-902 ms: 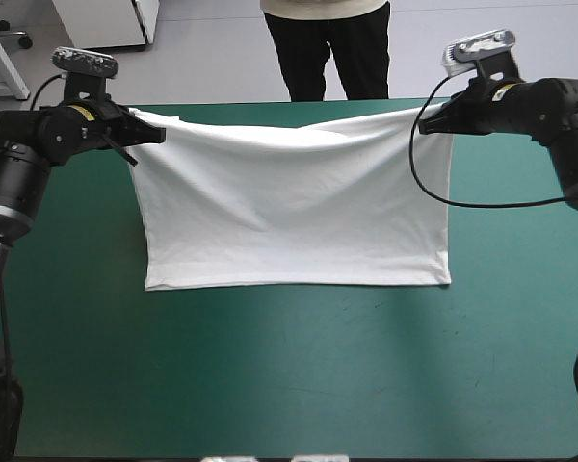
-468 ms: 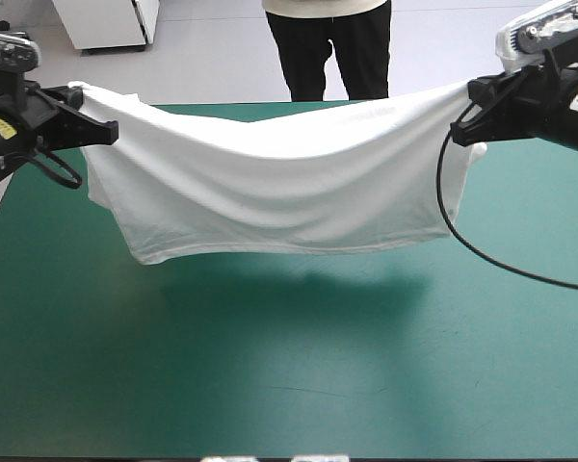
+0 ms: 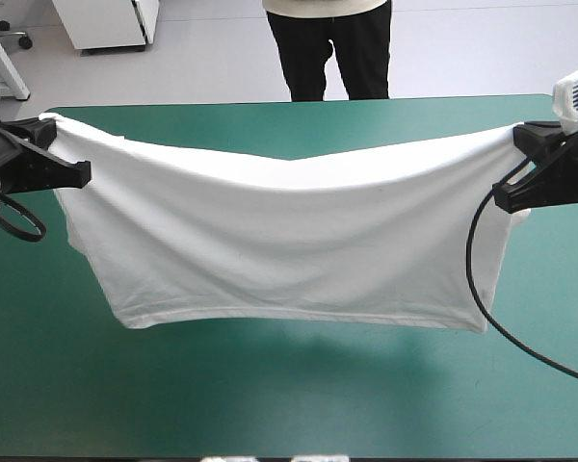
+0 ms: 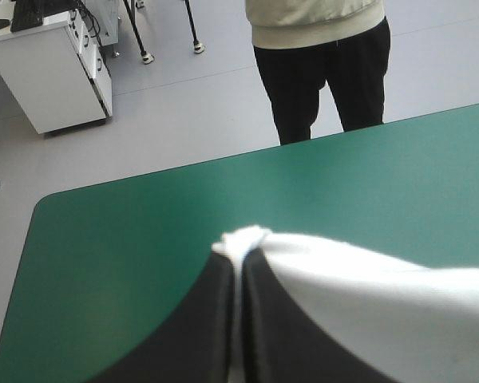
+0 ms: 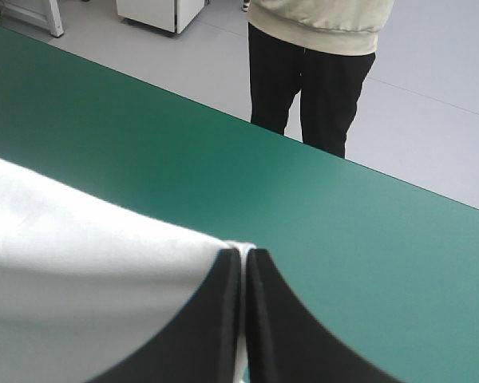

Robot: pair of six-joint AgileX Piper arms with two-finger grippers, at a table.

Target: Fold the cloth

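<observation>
I have the T-shirt (image 3: pixel 289 241) lifted off the teal-green surface (image 3: pixel 289 414), strung in the air between the two arms. The left fingers (image 4: pixel 222 307) are all but closed on a bunched corner of it, with a small white tuft poking past their tips. The right fingers (image 5: pixel 223 307) pinch the opposite corner the same way, a thin white line of cloth showing between them.

I judge this wide, raised hold is meant to let the shirt hang open under its own weight, so it can be laid flat or doubled over cleanly. The top edge sags in the middle, so it is not pulled taut. The lower hem appears to hang clear of the surface, with a shadow beneath it.

I can't pick out the neckline, and the cloth drooping under each grip may be sleeve, though I can't say for sure. Nor can I tell whether each grip holds one layer or two. Both arms are cut off at the sides of the high view.
</observation>
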